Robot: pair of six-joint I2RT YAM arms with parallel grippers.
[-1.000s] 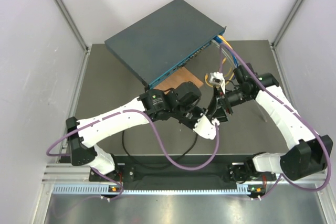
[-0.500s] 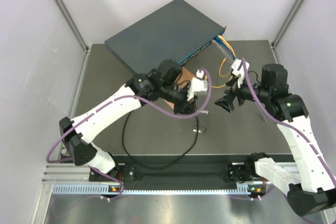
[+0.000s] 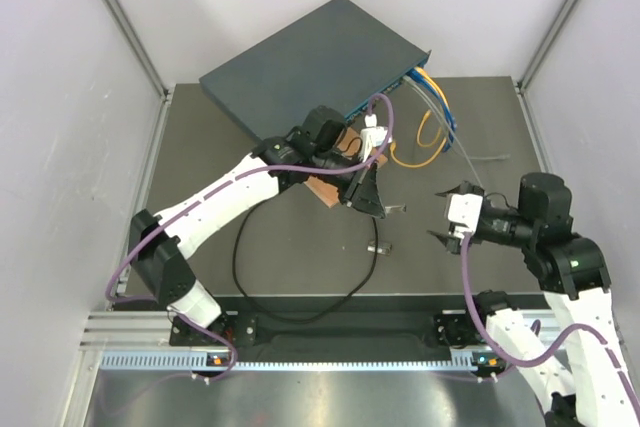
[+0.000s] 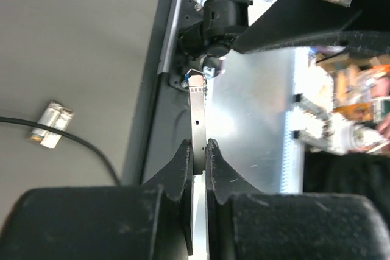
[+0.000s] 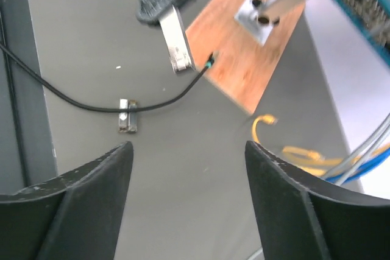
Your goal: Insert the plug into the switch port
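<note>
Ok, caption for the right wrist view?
Open right claw faces the left claw, which holds the plug near the brown board.

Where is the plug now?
Top view: the plug is mid-table, clamped in the left gripper, beside the brown board, short of the switch.

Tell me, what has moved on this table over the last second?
The grippers were together at mid-table. The right gripper has pulled back toward its own side, open and empty. The left gripper, shut on the plug, has swung toward the switch. The switch, the brown board and the loose stick have not moved.
</note>
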